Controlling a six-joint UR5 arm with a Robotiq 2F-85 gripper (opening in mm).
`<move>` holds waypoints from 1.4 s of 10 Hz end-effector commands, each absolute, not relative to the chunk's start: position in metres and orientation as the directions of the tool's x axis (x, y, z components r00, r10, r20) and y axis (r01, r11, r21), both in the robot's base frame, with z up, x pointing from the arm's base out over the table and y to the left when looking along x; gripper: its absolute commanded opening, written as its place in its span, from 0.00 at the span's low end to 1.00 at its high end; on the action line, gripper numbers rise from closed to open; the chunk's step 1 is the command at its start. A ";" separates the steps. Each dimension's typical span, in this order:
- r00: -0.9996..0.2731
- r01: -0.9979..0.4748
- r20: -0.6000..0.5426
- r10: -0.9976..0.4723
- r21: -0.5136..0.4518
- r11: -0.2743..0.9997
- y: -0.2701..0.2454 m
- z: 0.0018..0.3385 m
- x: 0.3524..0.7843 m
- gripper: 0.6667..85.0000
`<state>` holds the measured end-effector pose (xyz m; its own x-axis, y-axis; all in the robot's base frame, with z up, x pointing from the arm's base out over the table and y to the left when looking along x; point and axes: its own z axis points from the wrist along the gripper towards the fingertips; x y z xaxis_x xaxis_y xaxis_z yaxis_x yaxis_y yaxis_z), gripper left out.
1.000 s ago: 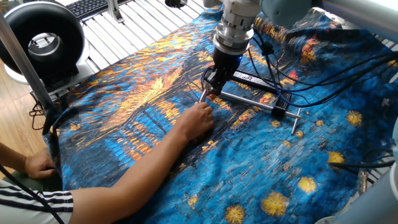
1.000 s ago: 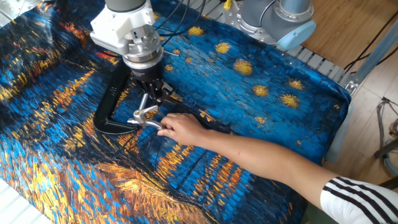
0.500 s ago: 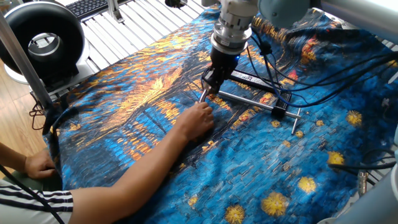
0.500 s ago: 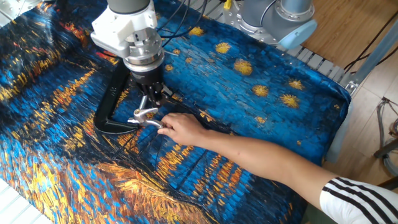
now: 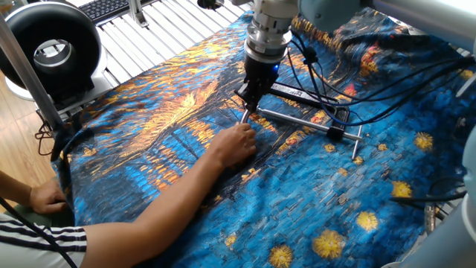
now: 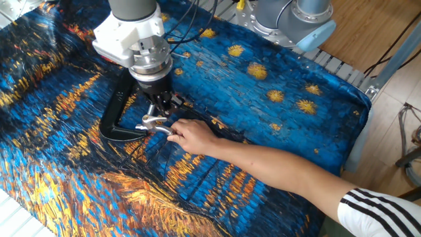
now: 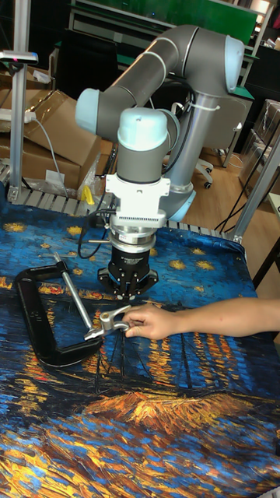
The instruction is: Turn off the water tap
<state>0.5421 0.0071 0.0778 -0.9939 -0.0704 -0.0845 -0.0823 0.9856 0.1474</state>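
Note:
The water tap point(image 6: 152, 123) is a small silver fitting with a lever, held in the jaw of a black C-clamp point(image 6: 117, 108) lying on the cloth. It also shows as the tap point(image 5: 244, 117) and the tap point(image 7: 109, 320). My gripper point(image 6: 160, 105) points down just above and behind it; gripper point(image 5: 248, 104), gripper point(image 7: 129, 292). Its dark fingers stand close to the lever, and I cannot make out the gap between them or any contact. A person's hand point(image 6: 191, 137) grips the tap from the side.
The person's arm point(image 5: 149, 216) reaches across the blue and orange painted cloth point(image 6: 276, 125). The clamp's long screw rod point(image 5: 309, 124) lies to the right of the tap. Black cables point(image 5: 349, 82) trail beside my arm. A black fan point(image 5: 48, 48) stands off the table's far left.
My gripper has shifted a little sideways toward the tap's lever. The hand and the clamp have stayed in place.

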 end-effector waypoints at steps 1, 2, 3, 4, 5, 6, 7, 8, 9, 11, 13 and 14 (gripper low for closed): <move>-0.993 -0.085 -0.092 -0.071 0.162 0.983 0.003 0.080 0.550 0.01; -0.994 -0.081 -0.091 -0.067 0.162 0.983 0.005 0.081 0.551 0.01; -0.995 -0.076 -0.079 -0.065 0.153 0.985 0.003 0.084 0.546 0.01; -0.995 -0.070 -0.075 -0.060 0.144 0.987 -0.001 0.086 0.533 0.01; -0.996 -0.067 -0.070 -0.058 0.134 0.989 -0.010 0.088 0.522 0.01; -0.996 -0.064 -0.063 -0.057 0.110 0.992 -0.022 0.090 0.512 0.01; -0.997 -0.062 -0.052 -0.059 0.064 0.996 -0.038 0.093 0.505 0.01; -0.998 -0.052 -0.037 -0.051 0.019 0.998 -0.054 0.099 0.499 0.01; -0.999 -0.041 -0.026 -0.041 -0.022 0.999 -0.068 0.104 0.493 0.01; -0.998 -0.041 -0.038 -0.043 -0.064 0.997 -0.092 0.113 0.485 0.01; -0.998 -0.036 -0.056 -0.042 -0.088 0.995 -0.114 0.126 0.484 0.01; -0.999 -0.020 -0.049 -0.023 -0.069 0.997 -0.115 0.130 0.480 0.01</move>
<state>0.4878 -0.0946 0.1153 -0.9980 -0.0463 -0.0426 -0.0438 0.9973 -0.0592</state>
